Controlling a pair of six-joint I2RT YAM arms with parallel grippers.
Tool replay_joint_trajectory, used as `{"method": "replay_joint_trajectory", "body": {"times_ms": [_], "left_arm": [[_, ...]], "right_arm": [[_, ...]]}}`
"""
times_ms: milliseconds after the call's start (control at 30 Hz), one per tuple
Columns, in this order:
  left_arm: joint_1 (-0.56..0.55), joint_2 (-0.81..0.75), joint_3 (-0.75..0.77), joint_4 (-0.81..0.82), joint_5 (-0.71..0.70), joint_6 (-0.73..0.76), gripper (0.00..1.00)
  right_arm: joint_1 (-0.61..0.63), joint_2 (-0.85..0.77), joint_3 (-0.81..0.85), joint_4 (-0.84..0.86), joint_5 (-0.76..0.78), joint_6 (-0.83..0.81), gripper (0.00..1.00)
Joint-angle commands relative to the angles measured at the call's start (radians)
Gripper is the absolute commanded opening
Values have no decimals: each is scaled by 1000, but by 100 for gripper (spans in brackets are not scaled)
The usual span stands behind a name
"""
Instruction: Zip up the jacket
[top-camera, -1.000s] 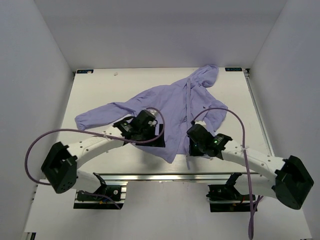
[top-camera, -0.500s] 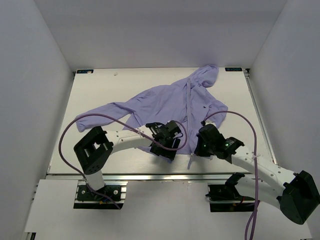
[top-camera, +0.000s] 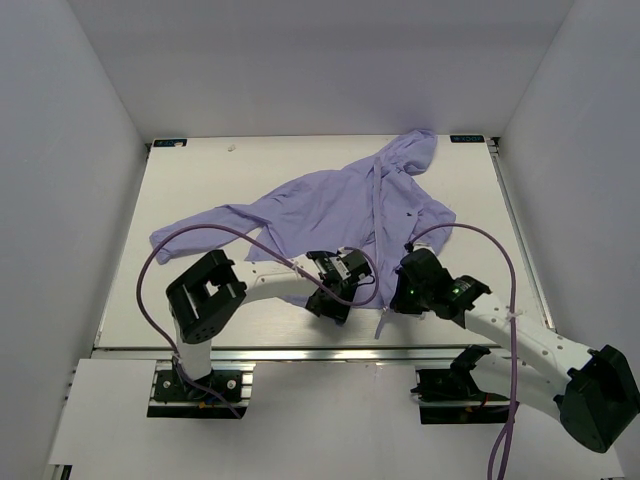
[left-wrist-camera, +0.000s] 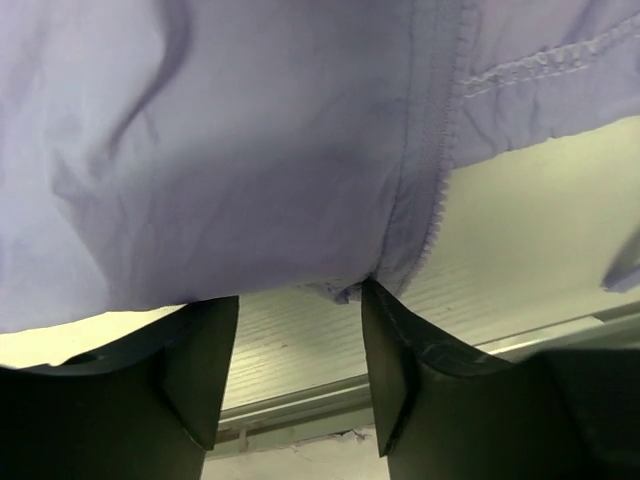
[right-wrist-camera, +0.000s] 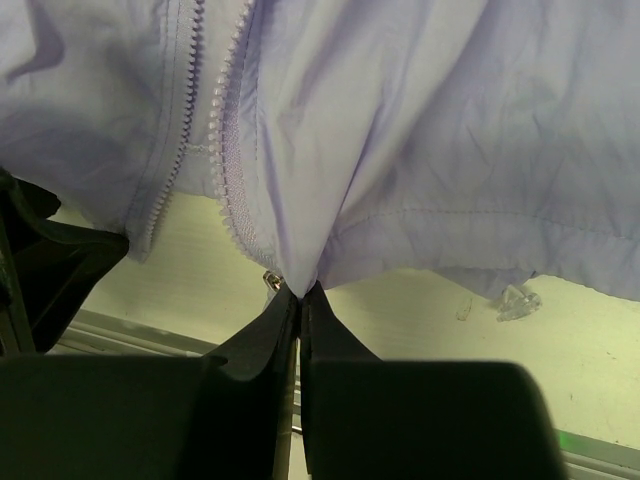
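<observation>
1 jacket (top-camera: 330, 205), thin lavender fabric, lightly creased, w/ hood (top-camera: 415, 150), long sleeves & stitched hem, lies spread across the pale table (top-camera: 200, 170), hood toward the far-right corner. 2 rows of fine zipper teeth (right-wrist-camera: 225, 150) run side by side, unjoined at the hem. L arm (top-camera: 275, 278) & R arm (top-camera: 500, 320) both reach the near hem. L jaws apart, hem edge at their tips. R jaws together, clamped on the hem beside the zip. 1 small dark chest mark (top-camera: 408, 215), too small to read.

Plain white walls (top-camera: 90, 120) enclose a pale table (top-camera: 200, 180).
</observation>
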Motion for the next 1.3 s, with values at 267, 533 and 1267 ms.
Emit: {"method": "replay_joint_trajectory", "body": {"times_ms": [267, 533, 1267], "left_arm": [[-30, 84, 30, -8, -59, -66, 38], [-35, 132, 23, 52, -21, -58, 0], [-35, -521, -229, 607, -229, -105, 0]], "right_arm": [[-9, -64, -21, -4, 7, 5, 0], [-12, -91, -40, -18, 9, 17, 0], [-30, -246, -118, 565, -252, -27, 0]]}}
